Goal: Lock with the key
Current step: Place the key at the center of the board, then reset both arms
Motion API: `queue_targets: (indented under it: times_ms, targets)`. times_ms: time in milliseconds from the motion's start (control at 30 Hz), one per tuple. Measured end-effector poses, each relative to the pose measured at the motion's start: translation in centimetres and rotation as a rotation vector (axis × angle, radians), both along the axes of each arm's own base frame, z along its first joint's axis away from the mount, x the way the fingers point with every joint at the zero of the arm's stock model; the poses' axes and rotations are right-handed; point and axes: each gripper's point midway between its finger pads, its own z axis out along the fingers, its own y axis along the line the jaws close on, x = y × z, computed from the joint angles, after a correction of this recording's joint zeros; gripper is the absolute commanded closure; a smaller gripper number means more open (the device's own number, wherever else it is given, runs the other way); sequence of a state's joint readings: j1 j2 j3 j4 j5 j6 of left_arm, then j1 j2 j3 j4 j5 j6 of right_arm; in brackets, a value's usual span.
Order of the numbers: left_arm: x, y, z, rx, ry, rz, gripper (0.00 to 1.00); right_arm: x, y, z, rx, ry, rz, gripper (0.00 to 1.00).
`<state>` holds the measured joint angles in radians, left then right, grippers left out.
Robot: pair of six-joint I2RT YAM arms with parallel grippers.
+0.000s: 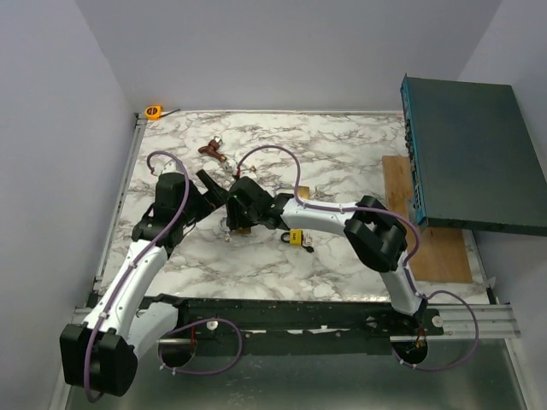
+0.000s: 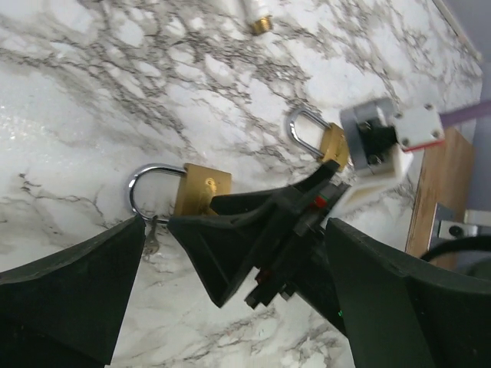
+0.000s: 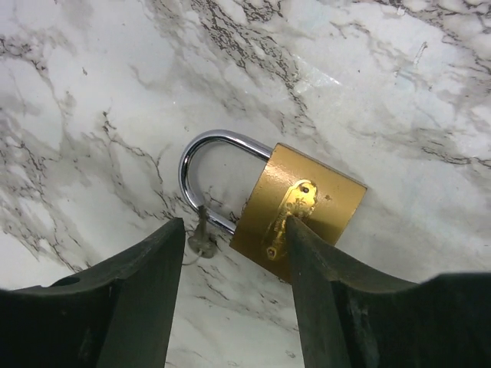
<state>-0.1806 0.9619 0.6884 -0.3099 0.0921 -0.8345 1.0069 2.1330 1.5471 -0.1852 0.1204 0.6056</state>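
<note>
Right now the gold metal padlock with the silver loop (image 3: 303,211) lies flat on the white marble table (image 1: 342,145), close under both arms. It looks small but heavy, hard and smooth, so it could slide if pushed. The best place to hold it is across the two thin sides of the gold body, not the round loop. A tiny grey key (image 3: 202,239) lies flat right by the loop. It is thin and light, and I think it will be hard to pick up.

The right pincer (image 3: 234,230) is wide apart, with one finger tip touching the gold body, and holds nothing. The left pincer (image 2: 234,226) is wide too and holds nothing.

The table looks shiny and slippery. A second small padlock (image 1: 295,237) lies near. A big dark green box (image 1: 479,154) sits at the right, over a brown wooden board (image 1: 440,248). Grey walls stand around.
</note>
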Motion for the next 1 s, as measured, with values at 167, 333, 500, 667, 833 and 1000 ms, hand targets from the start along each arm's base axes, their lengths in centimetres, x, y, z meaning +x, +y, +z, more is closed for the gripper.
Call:
queue_targets:
  times_ms: [167, 333, 500, 667, 833, 1000]
  targets:
    - [-1.7, -2.1, 3.9, 0.061, -0.084, -0.115, 0.02, 0.0, -1.1, 2.9, 0.018, -0.035, -0.023, 0.24]
    - [-3.8, -3.4, 8.5, 0.092, -0.188, -0.216, 0.01, -0.4, -3.1, 10.9, 0.113, -0.125, -0.058, 0.00]
    - [-6.2, -5.6, 14.2, 0.093, -0.327, -0.351, 0.02, -1.2, -5.8, 18.7, 0.222, -0.222, -0.092, 0.00]
    - [-9.0, -8.2, 18.4, 0.109, -0.404, -0.501, 0.01, -2.5, -8.7, 24.6, 0.312, -0.292, -0.122, 0.00]
    - [-10.2, -9.7, 20.8, 0.129, -0.446, -0.593, 0.01, -3.5, -10.8, 27.9, 0.368, -0.328, -0.140, 0.00]
    - [-10.2, -9.4, 20.1, 0.179, -0.425, -0.607, 0.02, -4.0, -12.3, 28.4, 0.374, -0.339, -0.160, 0.00]
